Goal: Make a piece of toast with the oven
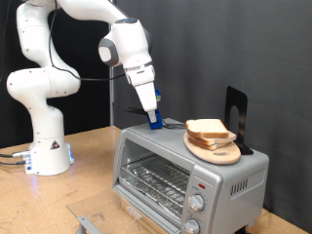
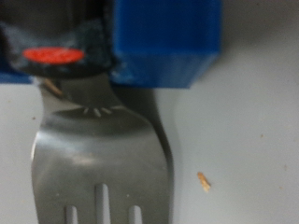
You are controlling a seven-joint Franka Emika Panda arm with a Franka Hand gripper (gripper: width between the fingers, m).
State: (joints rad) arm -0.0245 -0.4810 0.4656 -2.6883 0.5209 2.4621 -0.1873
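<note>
The silver toaster oven (image 1: 185,180) stands on the table with its glass door open and its wire rack empty inside. Two slices of toast (image 1: 208,130) lie stacked on a round wooden board (image 1: 219,151) on the oven's roof, towards the exterior view's right. My gripper (image 1: 154,120) with blue fingers (image 2: 166,42) is down on the roof to the left of the board. It is open over the neck of a metal fork (image 2: 98,154), which lies flat on the roof (image 2: 248,131) with its tines pointing away from the fingers.
A black stand (image 1: 237,115) rises behind the board at the oven's back right. The robot's white base (image 1: 44,146) is on the left of the exterior view. The grey metal piece (image 1: 90,223) in front is the open oven door's handle. A crumb (image 2: 203,180) lies by the fork.
</note>
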